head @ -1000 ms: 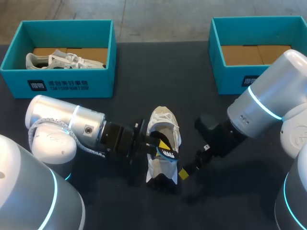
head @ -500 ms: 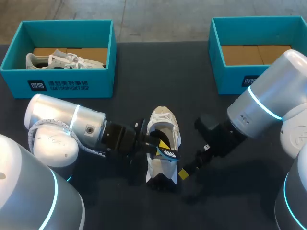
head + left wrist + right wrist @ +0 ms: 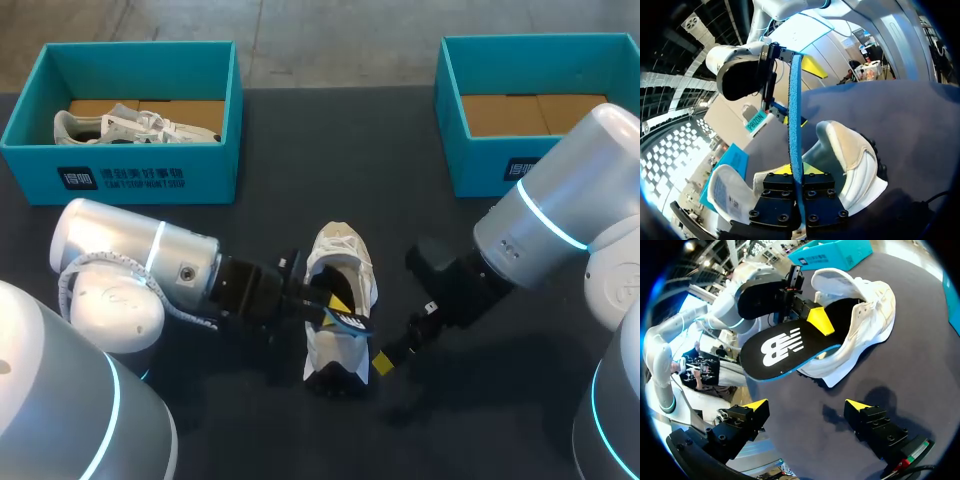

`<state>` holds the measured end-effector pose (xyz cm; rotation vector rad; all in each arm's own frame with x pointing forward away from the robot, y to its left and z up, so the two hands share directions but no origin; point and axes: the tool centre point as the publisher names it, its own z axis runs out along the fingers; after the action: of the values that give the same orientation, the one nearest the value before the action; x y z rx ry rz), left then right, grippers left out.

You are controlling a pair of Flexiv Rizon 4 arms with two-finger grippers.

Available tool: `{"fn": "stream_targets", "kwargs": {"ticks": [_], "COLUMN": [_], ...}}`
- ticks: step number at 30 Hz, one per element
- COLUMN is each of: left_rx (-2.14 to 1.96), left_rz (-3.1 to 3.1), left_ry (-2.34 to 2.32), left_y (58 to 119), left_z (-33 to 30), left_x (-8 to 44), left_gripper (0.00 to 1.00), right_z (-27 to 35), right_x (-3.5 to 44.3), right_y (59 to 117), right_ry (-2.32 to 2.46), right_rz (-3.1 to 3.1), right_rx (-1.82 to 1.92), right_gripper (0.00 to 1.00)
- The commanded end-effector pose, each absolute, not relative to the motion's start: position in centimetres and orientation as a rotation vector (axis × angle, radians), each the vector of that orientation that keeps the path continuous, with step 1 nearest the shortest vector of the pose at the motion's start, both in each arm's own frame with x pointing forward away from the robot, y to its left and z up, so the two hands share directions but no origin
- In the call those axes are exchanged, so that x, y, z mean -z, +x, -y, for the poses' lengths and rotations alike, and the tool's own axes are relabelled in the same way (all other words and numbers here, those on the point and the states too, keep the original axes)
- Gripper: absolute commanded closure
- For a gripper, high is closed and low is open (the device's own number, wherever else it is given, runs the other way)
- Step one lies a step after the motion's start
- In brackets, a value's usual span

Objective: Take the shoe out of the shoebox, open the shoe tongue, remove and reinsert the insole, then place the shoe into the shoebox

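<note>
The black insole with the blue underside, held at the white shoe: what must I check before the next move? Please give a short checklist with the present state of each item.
1. Left gripper shut on the black insole with blue underside: ok.
2. Insole seated flat inside the white fabric shoe: not ok, its heel end sticks out of the shoe's opening.
3. Shoe's opening spread wide: ok.
4. Right gripper steadying the shoe: not ok, it is open and apart from it.
5. Insole's front end inside the shoe: ok.
6. Shoe resting on the dark table: ok.
</note>
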<state>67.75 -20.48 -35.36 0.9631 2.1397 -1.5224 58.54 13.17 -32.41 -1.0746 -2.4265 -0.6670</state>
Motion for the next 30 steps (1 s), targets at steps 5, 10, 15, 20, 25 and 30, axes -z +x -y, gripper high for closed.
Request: {"fn": "stream_targets", "kwargs": {"ticks": [5,10,15,20,25,30], "left_rx": [1.494,1.485,1.477,1.491,1.503,1.504], "left_rz": [-2.159,-2.171,-2.186,-2.178,-2.163,-2.149], "left_ry": [0.926,0.906,0.893,0.896,0.908,0.918], "left_y": [68.5,68.9,69.2,68.8,68.2,67.8], "left_z": [20.3,20.4,20.4,20.4,20.3,20.1], "left_x": [35.9,36.1,36.3,35.9,35.2,34.4], "left_gripper": [1.00,1.00,1.00,1.00,0.69,0.67], "right_z": [-13.4,-13.4,-13.4,-13.4,-13.4,-13.4], "right_x": [32.5,32.5,32.5,32.5,32.5,32.5], "right_y": [58.4,58.4,58.4,58.4,58.4,58.4], "right_ry": [-1.080,-1.080,-1.080,-1.080,-1.080,-1.080], "right_rz": [2.430,2.430,2.430,2.430,2.430,2.430], "right_rx": [0.665,0.665,0.665,0.665,0.665,0.665], "right_gripper": [0.00,0.00,0.00,0.00,0.00,0.00]}}
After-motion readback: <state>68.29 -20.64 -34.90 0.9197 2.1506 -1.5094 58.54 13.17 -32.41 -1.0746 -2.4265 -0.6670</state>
